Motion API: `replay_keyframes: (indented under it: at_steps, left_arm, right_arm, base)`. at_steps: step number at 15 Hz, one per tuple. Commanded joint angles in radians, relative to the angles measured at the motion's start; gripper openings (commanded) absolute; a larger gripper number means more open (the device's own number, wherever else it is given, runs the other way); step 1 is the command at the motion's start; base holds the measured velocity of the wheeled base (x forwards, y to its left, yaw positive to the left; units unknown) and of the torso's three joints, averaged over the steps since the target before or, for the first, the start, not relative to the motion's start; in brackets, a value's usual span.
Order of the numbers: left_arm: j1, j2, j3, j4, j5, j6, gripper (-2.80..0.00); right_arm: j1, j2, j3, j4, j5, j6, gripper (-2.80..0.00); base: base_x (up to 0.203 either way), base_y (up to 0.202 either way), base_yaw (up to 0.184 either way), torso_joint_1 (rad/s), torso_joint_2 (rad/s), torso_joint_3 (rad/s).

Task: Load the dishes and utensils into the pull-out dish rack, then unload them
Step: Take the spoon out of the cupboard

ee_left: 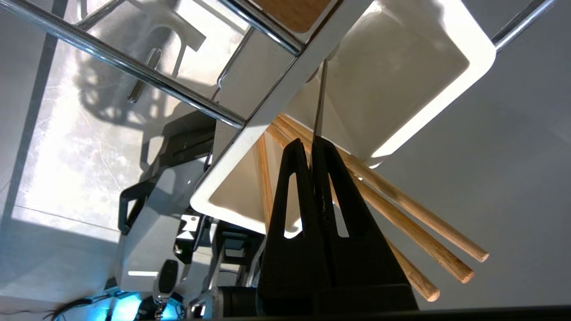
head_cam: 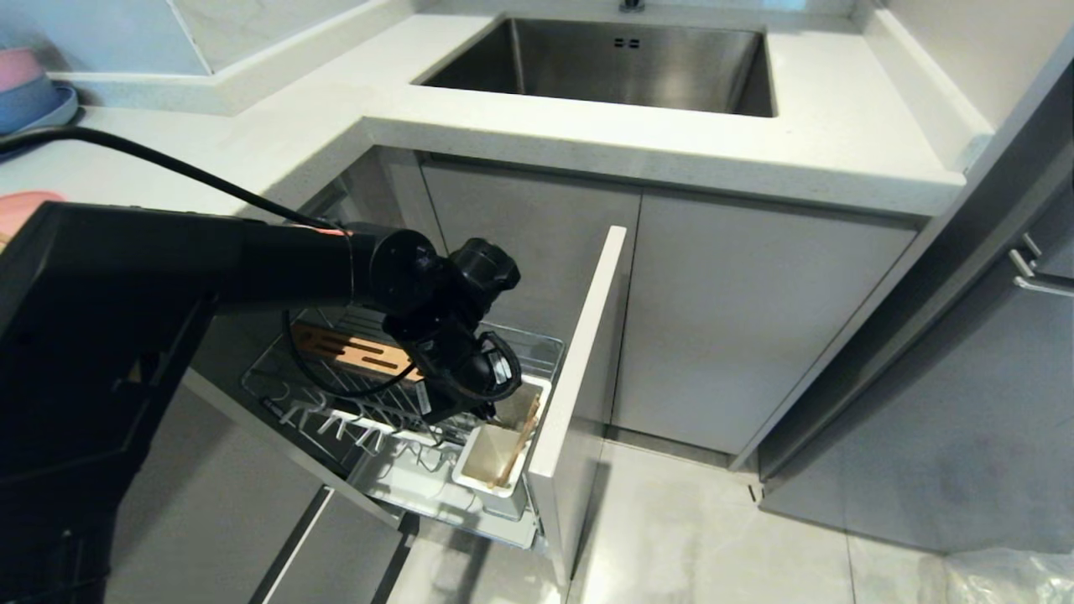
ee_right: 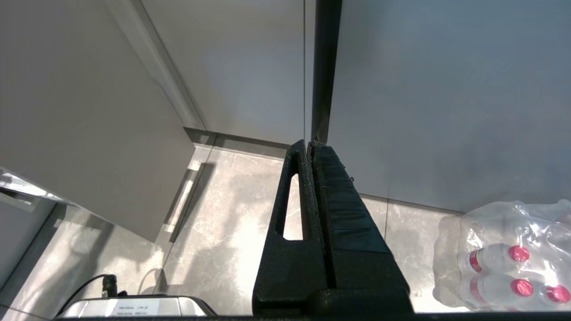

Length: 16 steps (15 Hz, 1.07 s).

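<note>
A steel sink (head_cam: 621, 63) is set into the white countertop (head_cam: 822, 143). On the far left corner of the countertop stands a stack of a pink bowl (head_cam: 18, 65) on a blue bowl (head_cam: 29, 99). Grey cabinet doors (head_cam: 738, 319) are under the sink. On the marble floor (ee_right: 232, 240) lies a plastic-wrapped pack of bottles (ee_right: 508, 258) with red caps.

The pull-out dish rack (head_cam: 537, 348) carries a cutlery caddy (head_cam: 470, 478) holding chopsticks (head_cam: 522, 443).

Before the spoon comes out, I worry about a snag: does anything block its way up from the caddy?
Nothing visible overhead. The left gripper has its jaws shut on the spoon; the chopsticks lean in the same caddy, close beside its handle, and might get dragged.
</note>
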<state>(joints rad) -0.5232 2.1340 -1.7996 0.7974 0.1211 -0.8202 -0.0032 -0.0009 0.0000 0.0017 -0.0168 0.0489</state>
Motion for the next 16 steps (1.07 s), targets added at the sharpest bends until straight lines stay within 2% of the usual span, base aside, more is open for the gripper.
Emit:
replay_keyframes:
  at_steps: [1,10,16]
  left_arm:
    - [-0.001,-0.001,0.0,0.005,0.003,-0.005,-2.8]
    - [-0.003,-0.086,-0.024,0.013,0.007,-0.008,-2.8]
    - [-0.011,-0.115,-0.076,0.103,0.006,-0.039,-2.8]
  right_arm:
    - [0.0,0.001,0.002,0.0,0.0,0.0,-2.8]
    - [0.0,0.001,0.002,0.0,0.0,0.0,-2.8]
    - [0.0,0.001,0.002,0.0,0.0,0.0,-2.8]
  base:
    - [0.0,0.0,0.0,0.0,0.0,0.0]
    - [0.0,0.0,0.0,0.0,0.0,0.0]
    - [0.0,0.0,0.0,0.0,0.0,0.0]
